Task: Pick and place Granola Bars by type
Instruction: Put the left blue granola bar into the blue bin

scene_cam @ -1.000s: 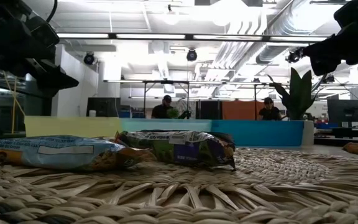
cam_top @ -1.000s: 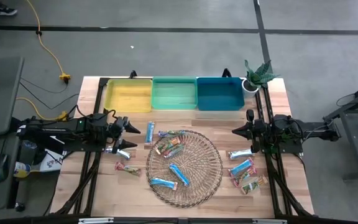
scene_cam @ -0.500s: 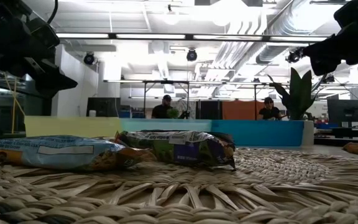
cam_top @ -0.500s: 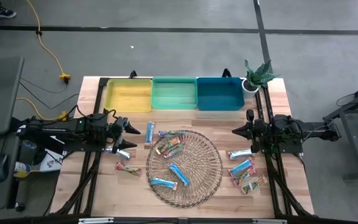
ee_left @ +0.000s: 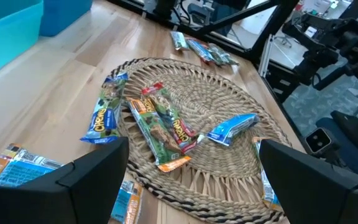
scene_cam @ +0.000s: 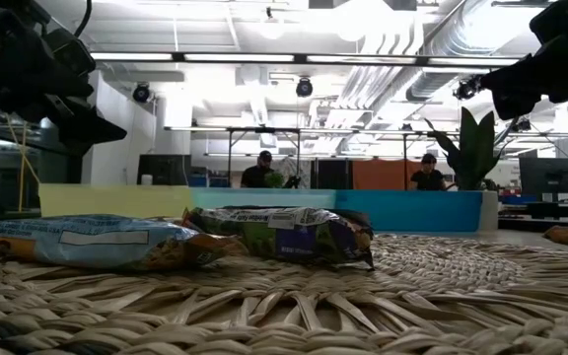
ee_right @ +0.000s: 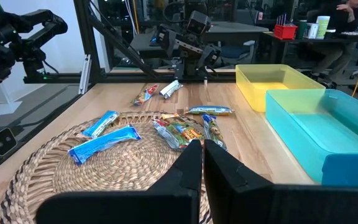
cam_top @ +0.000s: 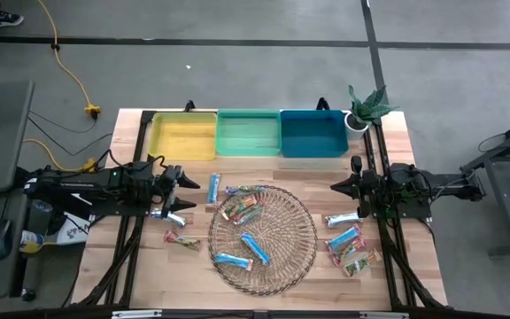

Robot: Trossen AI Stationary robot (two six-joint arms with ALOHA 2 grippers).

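Observation:
Several granola bars lie on the round wicker tray: bright blue ones and red multicoloured ones. One blue bar lies flat on the wood left of the tray, and a red one lies nearer the table's near edge. Four more bars lie right of the tray. My left gripper hovers open left of the tray, its fingers wide apart in the left wrist view. My right gripper waits shut, above the table right of the tray.
Yellow bin, green bin and blue bin stand in a row along the far edge. A potted plant sits at the far right corner. Bare wood shows between the bins and the tray. People sit in the room beyond.

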